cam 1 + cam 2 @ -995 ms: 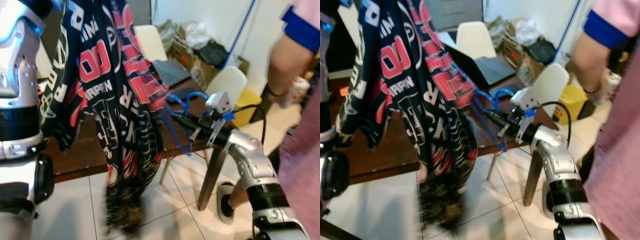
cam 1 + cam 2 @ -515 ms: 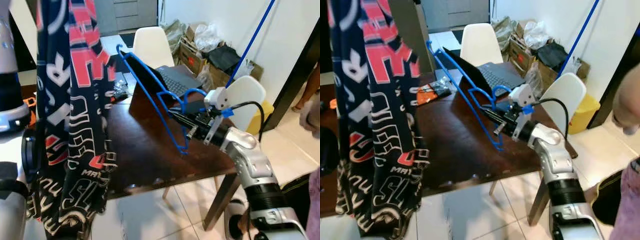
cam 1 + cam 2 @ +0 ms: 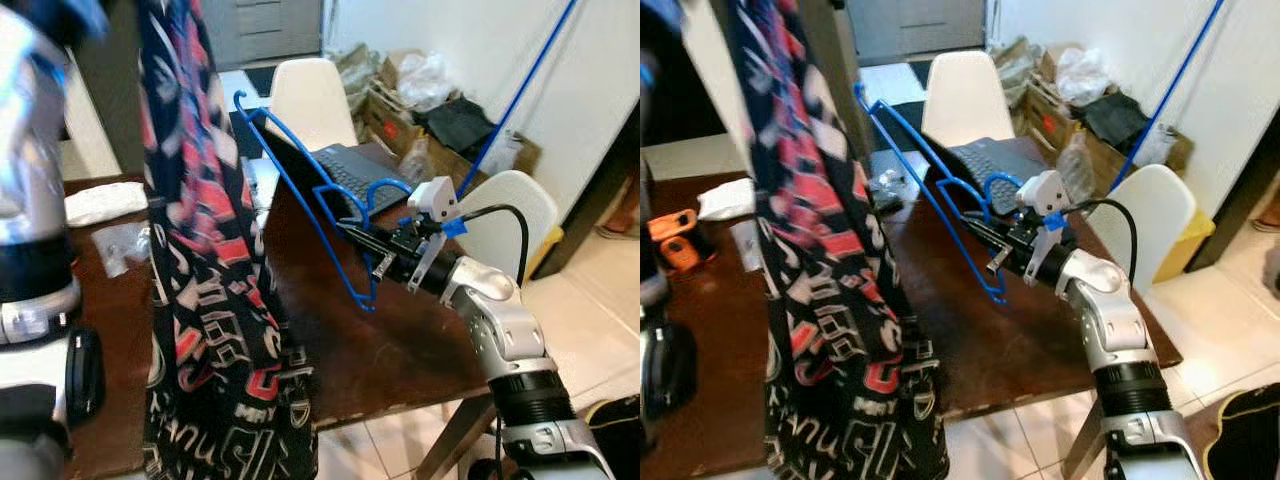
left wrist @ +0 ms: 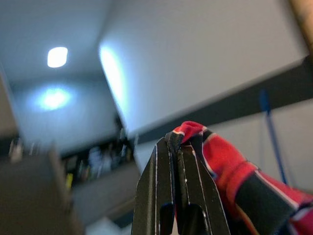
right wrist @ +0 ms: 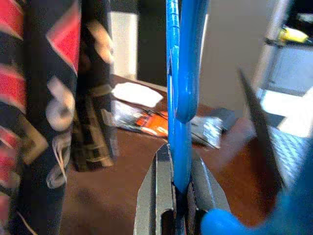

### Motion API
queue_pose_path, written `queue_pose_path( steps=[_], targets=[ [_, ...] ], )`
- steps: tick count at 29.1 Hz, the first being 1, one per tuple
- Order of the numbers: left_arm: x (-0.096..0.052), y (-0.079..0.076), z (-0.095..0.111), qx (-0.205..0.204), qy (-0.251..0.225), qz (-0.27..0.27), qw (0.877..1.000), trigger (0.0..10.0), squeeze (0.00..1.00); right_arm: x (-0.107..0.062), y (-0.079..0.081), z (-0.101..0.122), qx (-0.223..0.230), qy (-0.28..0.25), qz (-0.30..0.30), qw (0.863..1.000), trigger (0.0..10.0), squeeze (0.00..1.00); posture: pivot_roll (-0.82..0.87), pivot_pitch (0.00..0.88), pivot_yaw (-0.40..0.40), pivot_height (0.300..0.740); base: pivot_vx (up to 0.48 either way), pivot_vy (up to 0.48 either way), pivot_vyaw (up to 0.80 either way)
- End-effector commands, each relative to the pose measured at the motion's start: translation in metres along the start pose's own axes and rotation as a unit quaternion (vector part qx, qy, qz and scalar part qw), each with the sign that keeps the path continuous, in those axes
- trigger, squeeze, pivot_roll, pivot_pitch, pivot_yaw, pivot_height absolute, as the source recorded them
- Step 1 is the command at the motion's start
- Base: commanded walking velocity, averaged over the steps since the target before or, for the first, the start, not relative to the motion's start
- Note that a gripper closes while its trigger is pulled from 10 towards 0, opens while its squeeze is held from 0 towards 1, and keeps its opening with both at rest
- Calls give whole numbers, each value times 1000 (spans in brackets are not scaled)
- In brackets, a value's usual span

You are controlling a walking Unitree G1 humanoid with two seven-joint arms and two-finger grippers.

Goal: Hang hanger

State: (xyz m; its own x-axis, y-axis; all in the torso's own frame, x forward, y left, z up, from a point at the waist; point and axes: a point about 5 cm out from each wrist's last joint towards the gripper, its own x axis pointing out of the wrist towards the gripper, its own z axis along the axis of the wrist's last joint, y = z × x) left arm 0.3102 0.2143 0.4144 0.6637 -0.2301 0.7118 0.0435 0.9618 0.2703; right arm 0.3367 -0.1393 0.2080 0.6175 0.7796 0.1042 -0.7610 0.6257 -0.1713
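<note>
The right gripper (image 3: 352,233) is clamped on the blue hanger (image 3: 300,190), its two fingers pinching the wire near the hook, as the right wrist view shows plainly. From that grip the hanger's frame fans up and away to the gripper's left, over the table (image 3: 340,340), with its lower corner hanging just above the wood. The left gripper (image 4: 175,147) is raised high and pinches a fold of the shirt (image 3: 215,300), which drapes down from it well to the left of the hanger, the hem falling past the table edge.

The step in hand looks like carrying: both things are held and no rail or rod to hang on is to be seen. The shirt is not on the hanger yet, so the next move probably calls for laying the shirt down on the table; meanwhile the right grip must hold firm, since thin wire can twist between the fingers.

Beyond the right gripper a laptop (image 3: 345,165) sits open on the dark brown table, with white chairs (image 3: 315,95) behind it and just right of the arm. Boxes and bags (image 3: 420,95) are piled against the far wall, and a blue pole (image 3: 520,85) leans there
</note>
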Motion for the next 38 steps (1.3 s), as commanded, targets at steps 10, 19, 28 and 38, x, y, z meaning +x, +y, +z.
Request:
queue_pose_path(
  steps=[10,19,28,38],
  targets=[
    [-29,4,-50,-9,134,7,991,10000,0,-1,0,2,-2,6,0,1000,10000,0,106,0,24,740,0,0,0],
    [-77,-62,-84,-61,246,-219,942,10000,0,-9,-1,0,-7,21,5,1000,10000,0,95,0,26,740,0,0,0],
    [-142,-80,-126,-31,426,-320,846,10000,1000,-11,4,-4,-15,39,21,999,10000,0,85,0,30,740,0,0,0],
    [-149,-73,-76,-172,357,-408,823,10000,1000,-18,-4,-7,-19,58,2,998,10000,0,84,0,29,740,0,0,0]
  ],
)
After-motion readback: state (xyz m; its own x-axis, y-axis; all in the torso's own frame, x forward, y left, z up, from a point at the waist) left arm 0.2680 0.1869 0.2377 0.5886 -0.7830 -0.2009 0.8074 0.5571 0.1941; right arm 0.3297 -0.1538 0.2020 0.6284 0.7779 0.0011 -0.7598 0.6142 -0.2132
